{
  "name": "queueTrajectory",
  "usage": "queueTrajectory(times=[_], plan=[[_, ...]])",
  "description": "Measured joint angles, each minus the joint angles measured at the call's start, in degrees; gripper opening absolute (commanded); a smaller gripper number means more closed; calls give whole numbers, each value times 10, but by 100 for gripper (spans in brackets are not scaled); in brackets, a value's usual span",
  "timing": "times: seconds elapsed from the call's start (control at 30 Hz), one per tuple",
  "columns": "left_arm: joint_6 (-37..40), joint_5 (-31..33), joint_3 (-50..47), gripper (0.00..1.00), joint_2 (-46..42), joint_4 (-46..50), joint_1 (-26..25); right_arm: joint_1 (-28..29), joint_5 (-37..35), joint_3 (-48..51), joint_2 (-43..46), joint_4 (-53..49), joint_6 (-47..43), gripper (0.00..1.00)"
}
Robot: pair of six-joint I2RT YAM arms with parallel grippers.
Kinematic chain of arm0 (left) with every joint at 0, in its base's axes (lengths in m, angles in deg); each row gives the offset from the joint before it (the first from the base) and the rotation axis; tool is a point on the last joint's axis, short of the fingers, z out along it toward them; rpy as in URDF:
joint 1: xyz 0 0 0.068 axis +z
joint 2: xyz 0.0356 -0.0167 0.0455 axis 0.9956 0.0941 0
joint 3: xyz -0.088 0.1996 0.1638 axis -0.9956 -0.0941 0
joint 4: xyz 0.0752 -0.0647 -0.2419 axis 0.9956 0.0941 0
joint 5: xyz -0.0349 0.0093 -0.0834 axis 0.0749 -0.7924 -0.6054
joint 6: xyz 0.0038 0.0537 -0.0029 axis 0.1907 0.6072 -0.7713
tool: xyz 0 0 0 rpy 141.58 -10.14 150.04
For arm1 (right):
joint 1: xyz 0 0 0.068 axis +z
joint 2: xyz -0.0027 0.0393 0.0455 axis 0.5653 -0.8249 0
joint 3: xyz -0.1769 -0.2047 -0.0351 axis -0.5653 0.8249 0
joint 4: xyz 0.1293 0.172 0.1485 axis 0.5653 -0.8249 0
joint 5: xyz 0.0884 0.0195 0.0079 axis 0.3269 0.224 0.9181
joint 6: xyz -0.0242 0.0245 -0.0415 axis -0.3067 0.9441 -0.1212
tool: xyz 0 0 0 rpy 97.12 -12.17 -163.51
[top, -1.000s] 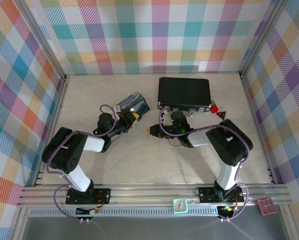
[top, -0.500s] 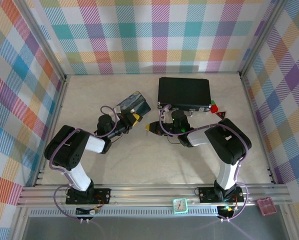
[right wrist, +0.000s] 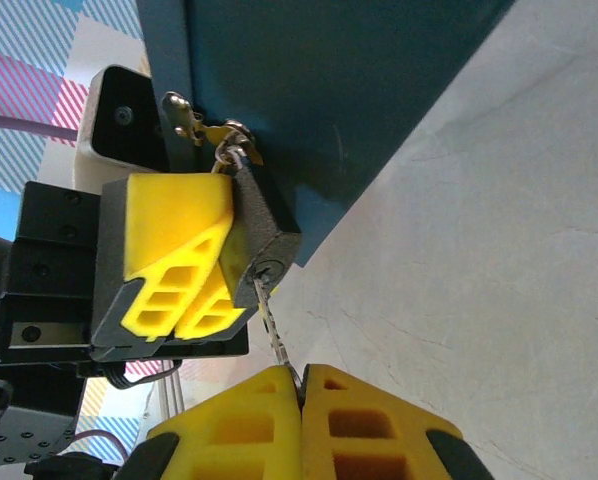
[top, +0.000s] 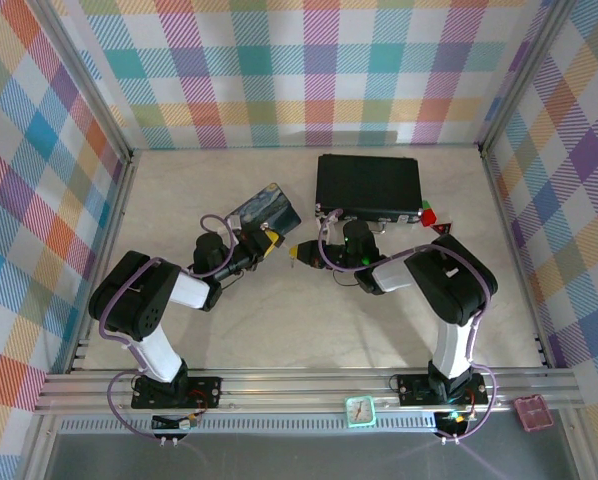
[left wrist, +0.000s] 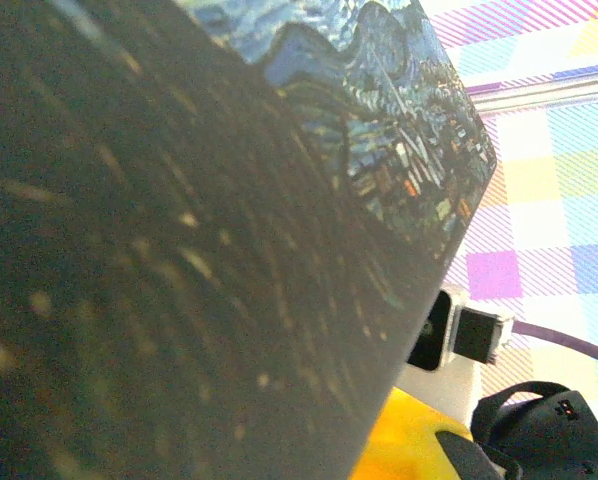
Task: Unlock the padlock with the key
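Hanging off the blue tin [right wrist: 329, 80], padlock [right wrist: 264, 235] holds the key [right wrist: 271, 325] near black case [top: 369, 185]

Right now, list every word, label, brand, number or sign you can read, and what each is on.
No text can be read.
Blue starry-night tin: painted picture, no lettering shows.
Padlock and key: no stamp legible.
Black case: no label visible.
Small teal dial: markings too small to read.

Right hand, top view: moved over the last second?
Yes: the right hand has crept slightly toward the far wall, closing on the front edge of the fixed black rectangular case.
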Motion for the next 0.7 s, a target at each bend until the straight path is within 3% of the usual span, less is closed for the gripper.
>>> queueTrajectory(times=[0.7], plan=[[-14,1,-1,0,8,-25,0,0,-5,3,-4,7,15,0]])
